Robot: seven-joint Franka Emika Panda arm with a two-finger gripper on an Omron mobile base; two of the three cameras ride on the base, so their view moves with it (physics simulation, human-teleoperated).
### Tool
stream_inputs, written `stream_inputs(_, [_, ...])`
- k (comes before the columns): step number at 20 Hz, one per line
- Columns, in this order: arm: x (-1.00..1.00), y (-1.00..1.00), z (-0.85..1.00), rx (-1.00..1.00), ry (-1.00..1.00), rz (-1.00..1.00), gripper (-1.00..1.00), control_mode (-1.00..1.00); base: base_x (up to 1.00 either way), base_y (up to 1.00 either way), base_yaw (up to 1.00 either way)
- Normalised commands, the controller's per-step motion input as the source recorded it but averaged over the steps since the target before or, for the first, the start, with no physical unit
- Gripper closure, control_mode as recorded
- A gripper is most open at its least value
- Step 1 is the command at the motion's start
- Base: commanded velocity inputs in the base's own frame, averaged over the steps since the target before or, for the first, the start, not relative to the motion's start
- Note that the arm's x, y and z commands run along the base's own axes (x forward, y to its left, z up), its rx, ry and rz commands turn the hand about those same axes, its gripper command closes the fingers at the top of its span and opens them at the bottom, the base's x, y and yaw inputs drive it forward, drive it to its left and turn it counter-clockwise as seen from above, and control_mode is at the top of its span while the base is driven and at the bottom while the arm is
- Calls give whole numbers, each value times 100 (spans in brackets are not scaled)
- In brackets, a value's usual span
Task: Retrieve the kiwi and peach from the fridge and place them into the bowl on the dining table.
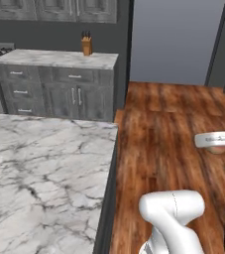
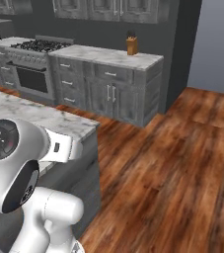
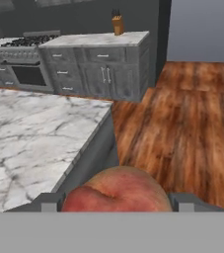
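Closest to you, in the hand view: the claw (image 3: 114,203) is clenched on the peach (image 3: 117,191), which sits between the two dark tips at 6 o'clock. So you've got the peach out of the fridge and in hand; that half of the retrieval looks done.

Next out: the dining table (image 3: 34,143), the white grey-veined marble counter, lies at 9 o'clock in the hand view, its near corner just ahead of the claw. In the left base view the same counter (image 1: 39,178) covers 7 to 9 o'clock, with the arm's hand at 3 o'clock holding a pinkish blob, likely the peach (image 1: 215,149), over the wood floor (image 1: 168,149), not yet over the marble. In the right base view the counter (image 2: 29,116) edge runs at 9 o'clock behind the arm.

What I can't tell you: where the bowl stands, or whether the kiwi is already delivered. The marble stretch on camera carries neither.

Far end: grey cabinets (image 3: 98,74) with a marble top, a knife block (image 3: 117,23) at 12 o'clock, and the stove (image 3: 19,64) at 10 o'clock.

My read: roughly mid-task. Left for you: carry the peach over the counter, find the bowl, drop it in, then confirm the kiwi.
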Motion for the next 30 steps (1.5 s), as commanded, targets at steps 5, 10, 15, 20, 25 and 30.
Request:
stream_inputs(5, [0, 0, 0, 0, 0, 0, 100, 100, -76, 87, 23])
stream_inputs(10, [0, 0, 0, 0, 0, 0, 100, 100, -94, 59, 22])
stream_inputs(15, [0, 0, 0, 0, 0, 0, 100, 100, -100, 52, 18])
stream_inputs(20, [0, 0, 0, 0, 0, 0, 100, 100, -100, 51, 0])
stream_inputs(25, [0, 0, 0, 0, 0, 0, 100, 100, -100, 55, -30])
stream_inputs(30, [0, 0, 0, 0, 0, 0, 100, 100, -97, 76, -26])
